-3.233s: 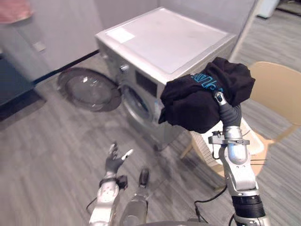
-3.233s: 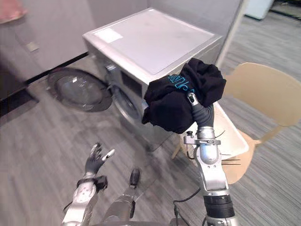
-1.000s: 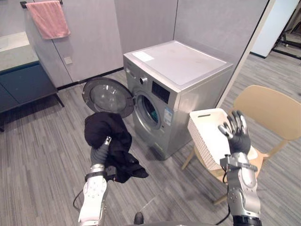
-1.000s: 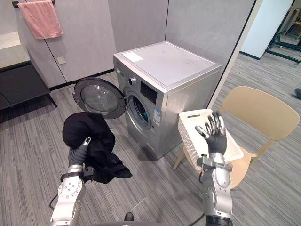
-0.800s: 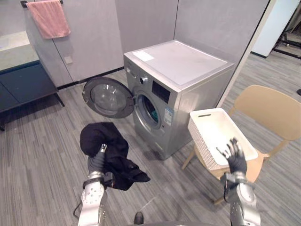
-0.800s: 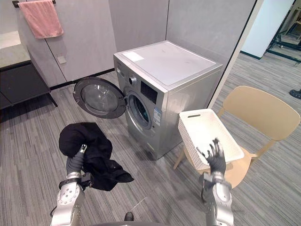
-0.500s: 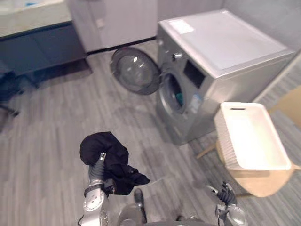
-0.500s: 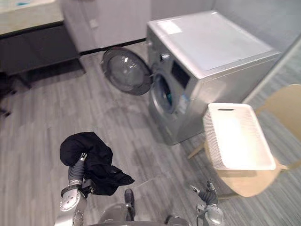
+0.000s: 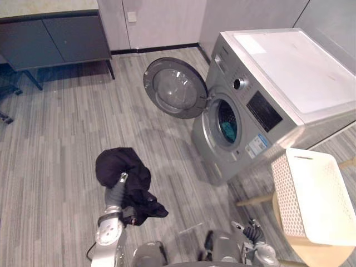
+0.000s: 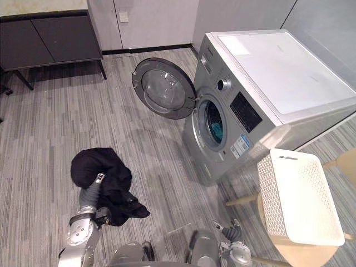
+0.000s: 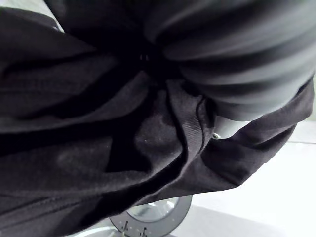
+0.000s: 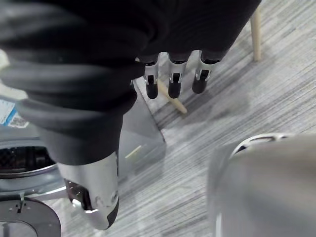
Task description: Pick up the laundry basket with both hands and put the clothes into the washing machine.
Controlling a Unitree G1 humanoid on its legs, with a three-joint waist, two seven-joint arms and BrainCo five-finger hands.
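Note:
A black garment [image 9: 123, 169] hangs bunched over my left hand [image 9: 115, 192], which is raised above the floor left of the washing machine [image 9: 289, 72]. In the left wrist view the dark cloth [image 11: 98, 148] fills much of the view, but the hand and a metal fingertip show uncovered. The machine's round door [image 9: 175, 89] stands swung open, and a teal cloth lies inside the drum [image 9: 226, 121]. A white laundry basket [image 9: 322, 194] rests on a beige chair [image 9: 311, 257] at the right. My right hand [image 10: 231, 230] hangs low and holds nothing, its fingers [image 12: 171, 84] straight.
A dark cabinet [image 9: 50, 44] stands against the back wall at the upper left. Grey striped floor [image 9: 61, 128] stretches between the cabinet, the open door and my left hand. The chair's wooden legs [image 9: 253, 199] stick out beside the machine's front corner.
The camera has tipped down and swung left. My right hand has dropped from beside the basket to low at my side. The left hand still holds the garment up.

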